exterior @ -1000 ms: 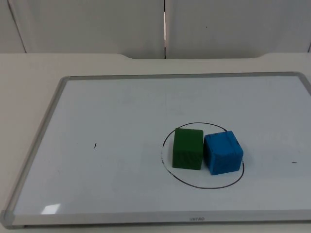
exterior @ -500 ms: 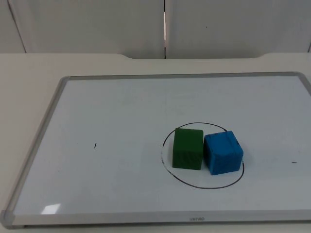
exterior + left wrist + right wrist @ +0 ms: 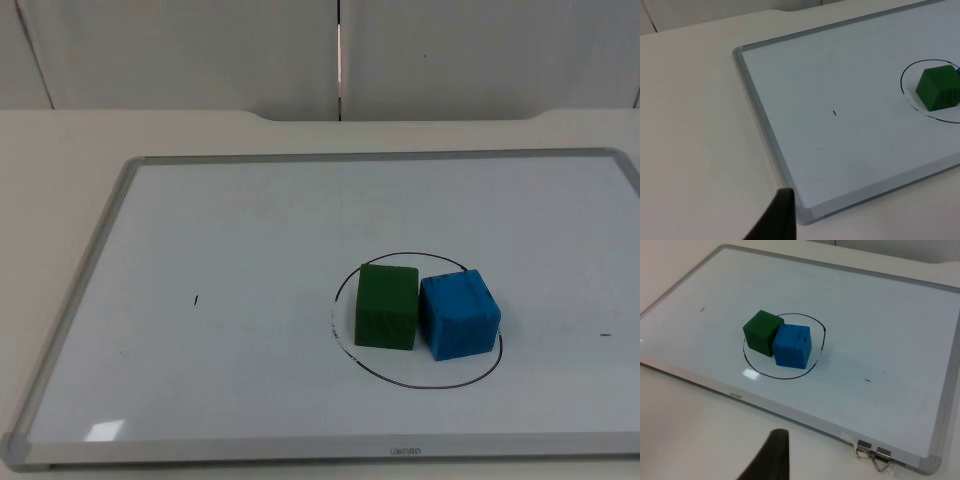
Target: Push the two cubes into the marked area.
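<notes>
Since both cubes already look parked inside the drawn circle [image 3: 417, 320], not much seems left to be done, tbh. The green cube [image 3: 386, 306] and the blue cube [image 3: 458, 314] are seen touching side by side, right of centre and toward the bottom of the top view, on the whiteboard [image 3: 250, 230]. The blue one's outer corner sits right at the line on the right side, so whether it's fully in can't be settled from up top; in the right wrist view it looks inside.

Only 1 black fingertip is seen for the left gripper [image 3: 774, 220], held off the whiteboard's corner over the table [image 3: 695, 125], and 1 for the right gripper [image 3: 771, 457], held off the board's near edge. Clenched or released can't be told for either.

If a final nudge is wanted, the blue cube should be pushed gently toward the green one, low on its face, so nothing gets knocked back out. 2 binder clips [image 3: 873, 454] are clipped on the frame.
</notes>
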Available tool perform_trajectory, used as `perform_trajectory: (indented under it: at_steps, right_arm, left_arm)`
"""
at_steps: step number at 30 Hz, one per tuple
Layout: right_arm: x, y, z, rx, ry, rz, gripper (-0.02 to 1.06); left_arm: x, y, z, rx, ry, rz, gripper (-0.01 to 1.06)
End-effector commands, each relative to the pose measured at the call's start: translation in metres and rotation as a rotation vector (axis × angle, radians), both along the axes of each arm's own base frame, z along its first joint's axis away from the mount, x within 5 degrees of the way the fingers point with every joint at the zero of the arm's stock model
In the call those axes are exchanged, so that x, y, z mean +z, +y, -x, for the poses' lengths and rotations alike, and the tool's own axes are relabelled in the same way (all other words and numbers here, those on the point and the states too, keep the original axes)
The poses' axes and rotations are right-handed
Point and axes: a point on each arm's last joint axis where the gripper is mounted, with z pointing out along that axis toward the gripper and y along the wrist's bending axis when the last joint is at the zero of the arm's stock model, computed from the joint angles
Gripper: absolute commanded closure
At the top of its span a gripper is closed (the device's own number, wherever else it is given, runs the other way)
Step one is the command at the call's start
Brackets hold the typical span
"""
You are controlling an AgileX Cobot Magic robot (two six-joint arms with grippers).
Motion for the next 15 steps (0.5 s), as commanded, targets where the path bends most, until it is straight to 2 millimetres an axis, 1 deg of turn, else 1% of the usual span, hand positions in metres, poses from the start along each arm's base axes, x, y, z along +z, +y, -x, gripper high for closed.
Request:
perform_trajectory:
  at_steps: [1, 4, 6, 15]
  right_arm:
    - [0.0001, -0.0002, 0.0001, 0.001, -0.012, 0.005, 0.07]
    - [0.0001, -0.0002, 0.0001, 0.001, -0.012, 0.005, 0.05]
    - [0.0001, -0.0002, 0.0001, 0.001, -0.012, 0.005, -0.01]
    - [0.0002, 0.0000, 0.0001, -0.002, -0.010, -0.004, -0.01]
  left_arm:
    - [-0.0005, -0.0010, -0.0001, -0.002, -0.004, 0.016, 0.00]
    - [-0.0005, -0.0010, -0.0001, -0.002, -0.004, 0.016, 0.00]
    - [-0.0005, -0.0010, -0.0001, -0.002, -0.004, 0.016, 0.00]
    - [-0.0005, -0.0010, -0.0001, -0.002, -0.004, 0.016, 0.00]
